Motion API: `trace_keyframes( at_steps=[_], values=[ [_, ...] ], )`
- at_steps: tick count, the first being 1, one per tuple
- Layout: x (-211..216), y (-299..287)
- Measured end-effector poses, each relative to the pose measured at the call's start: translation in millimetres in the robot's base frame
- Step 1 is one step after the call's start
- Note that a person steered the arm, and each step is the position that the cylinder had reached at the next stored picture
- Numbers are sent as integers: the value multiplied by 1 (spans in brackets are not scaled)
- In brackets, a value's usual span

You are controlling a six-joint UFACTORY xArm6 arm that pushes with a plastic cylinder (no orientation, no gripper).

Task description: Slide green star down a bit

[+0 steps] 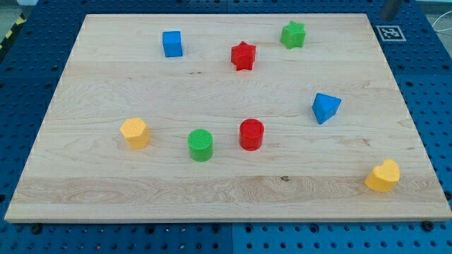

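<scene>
The green star point(293, 34) sits near the view's top, right of centre, on the wooden board point(226, 194). A red star point(243, 56) lies to its lower left. A grey rod-like shape enters at the view's top right corner, and my tip point(387, 17) seems to end there, just beyond the board's top right corner. It is far to the right of the green star and touches no block.
A blue cube point(171, 44) is at the top left. A blue triangular block point(325, 108) is at the right. A red cylinder point(251, 134), a green cylinder point(200, 144) and a yellow hexagon point(134, 132) lie across the middle. A yellow heart point(383, 176) is at the bottom right.
</scene>
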State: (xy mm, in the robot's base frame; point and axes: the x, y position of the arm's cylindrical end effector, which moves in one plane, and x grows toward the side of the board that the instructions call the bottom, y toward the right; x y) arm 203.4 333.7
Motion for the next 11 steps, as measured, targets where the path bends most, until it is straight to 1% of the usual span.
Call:
trace_keyframes(
  at_steps=[2, 6, 8, 11],
  values=[
    [0, -23],
    [-4, -36],
    [-12, -74],
    [-12, -102]
  ],
)
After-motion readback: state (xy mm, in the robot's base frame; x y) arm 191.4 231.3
